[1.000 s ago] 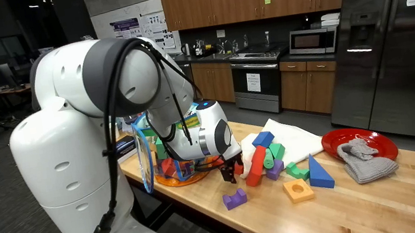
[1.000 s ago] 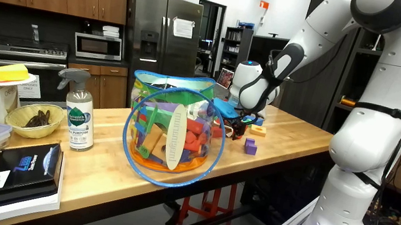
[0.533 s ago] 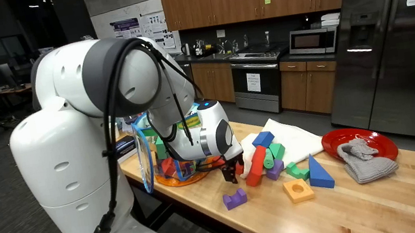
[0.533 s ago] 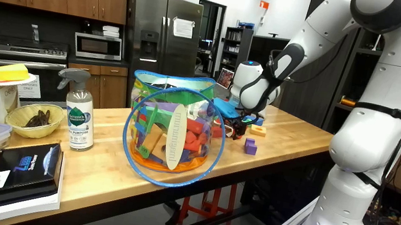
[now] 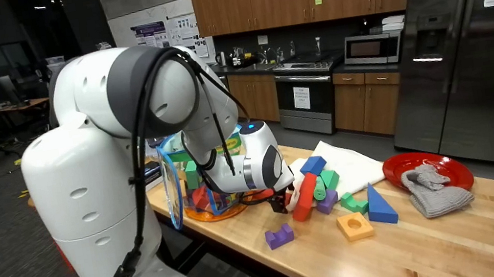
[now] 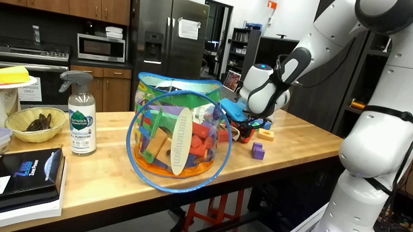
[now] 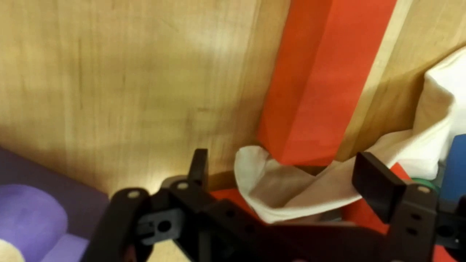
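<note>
My gripper (image 7: 285,169) is open in the wrist view, its fingers (image 7: 378,185) wide apart low over the table. A folded corner of the white cloth (image 7: 287,185) lies between them; whether they touch it I cannot tell. Just beyond is the end of a long red block (image 7: 327,87). More red (image 7: 233,198) shows below the cloth, partly hidden by the gripper. In an exterior view the gripper (image 5: 282,201) is left of the red block (image 5: 305,196), and a purple notched block (image 5: 280,236) lies nearer the table edge. The gripper (image 6: 245,133) is just to the right of the bag.
A clear bag (image 6: 181,141) full of blocks stands beside the arm. Around the cloth are a blue triangle (image 5: 380,206), an orange square with a hole (image 5: 347,231) and a green arch (image 5: 354,204). A red plate (image 5: 393,167) bears a grey cloth (image 5: 436,188). A spray bottle (image 6: 81,124) stands farther off.
The arm and gripper have shifted slightly towards the long red block and the cloth within the last half second. The jaws have stayed open, and the blocks look unmoved.
</note>
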Robot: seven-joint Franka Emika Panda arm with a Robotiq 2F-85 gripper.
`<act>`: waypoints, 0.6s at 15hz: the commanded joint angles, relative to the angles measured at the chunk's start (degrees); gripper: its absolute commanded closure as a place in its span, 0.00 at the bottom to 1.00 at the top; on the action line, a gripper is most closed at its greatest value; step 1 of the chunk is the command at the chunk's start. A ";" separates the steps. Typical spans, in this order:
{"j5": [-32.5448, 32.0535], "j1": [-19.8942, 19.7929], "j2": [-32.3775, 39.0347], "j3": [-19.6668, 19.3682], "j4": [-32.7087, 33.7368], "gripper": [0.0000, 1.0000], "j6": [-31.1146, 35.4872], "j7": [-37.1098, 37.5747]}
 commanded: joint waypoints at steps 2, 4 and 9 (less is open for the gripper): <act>10.92 0.90 5.79 2.92 1.87 0.00 6.81 -9.59; 17.98 3.14 8.07 3.18 3.30 0.00 8.52 -14.88; 26.44 5.36 10.64 2.40 8.17 0.00 6.02 -24.59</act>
